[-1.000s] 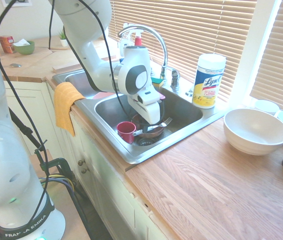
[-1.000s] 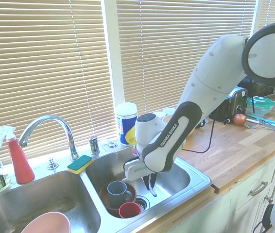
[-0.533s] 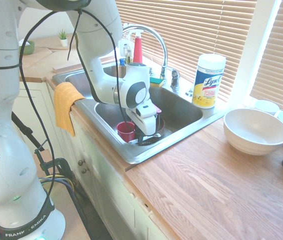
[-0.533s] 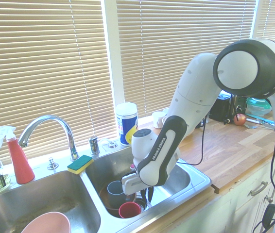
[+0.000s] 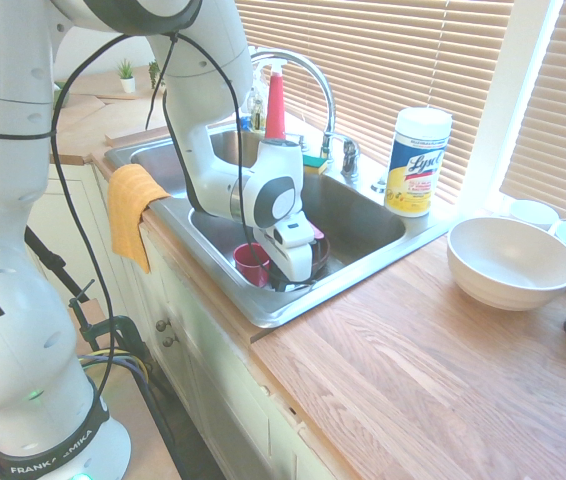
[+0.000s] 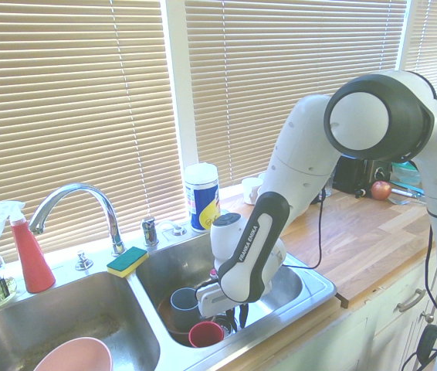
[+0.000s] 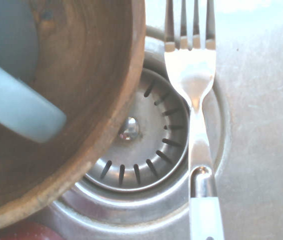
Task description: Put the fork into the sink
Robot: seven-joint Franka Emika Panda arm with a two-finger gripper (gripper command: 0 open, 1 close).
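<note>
fork (image 7: pixel 194 90) — right below gripper (image 6: pixel 238 318)

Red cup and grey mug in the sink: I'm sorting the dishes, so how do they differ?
The red cup is smaller and stands on the basin floor; the grey mug is bigger and sits inside the brown bowl. The red cup is nearer the counter's front edge, the grey mug further back. Both stand upright, mouths up, in the same basin of the sink.
</note>
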